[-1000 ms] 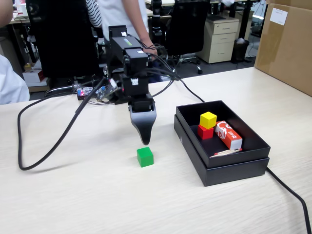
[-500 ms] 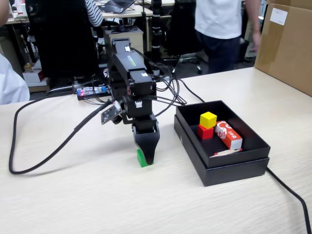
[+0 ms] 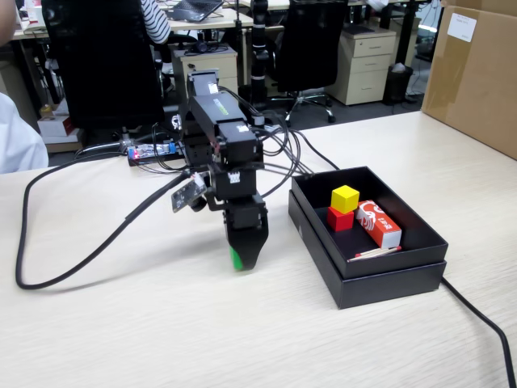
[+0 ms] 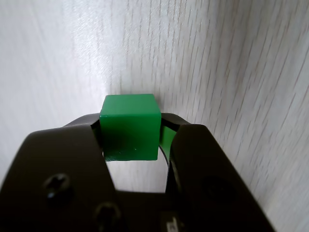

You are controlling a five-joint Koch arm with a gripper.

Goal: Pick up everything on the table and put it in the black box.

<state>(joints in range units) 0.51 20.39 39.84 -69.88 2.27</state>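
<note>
My gripper (image 3: 241, 260) points straight down at the table, left of the black box (image 3: 367, 279). It is shut on a green cube (image 4: 130, 126), which the wrist view shows clamped between the two black jaws. In the fixed view only a green sliver of the cube (image 3: 235, 259) shows at the gripper's tip, at or just above the tabletop. The black box holds a yellow cube (image 3: 345, 198) stacked on a red cube (image 3: 340, 218), a red and white carton (image 3: 380, 224) and a thin stick (image 3: 376, 252).
A thick black cable (image 3: 89, 255) loops over the table to the left of the arm. Another cable (image 3: 481, 319) runs off the box's right side. A cardboard box (image 3: 477, 73) stands at the back right.
</note>
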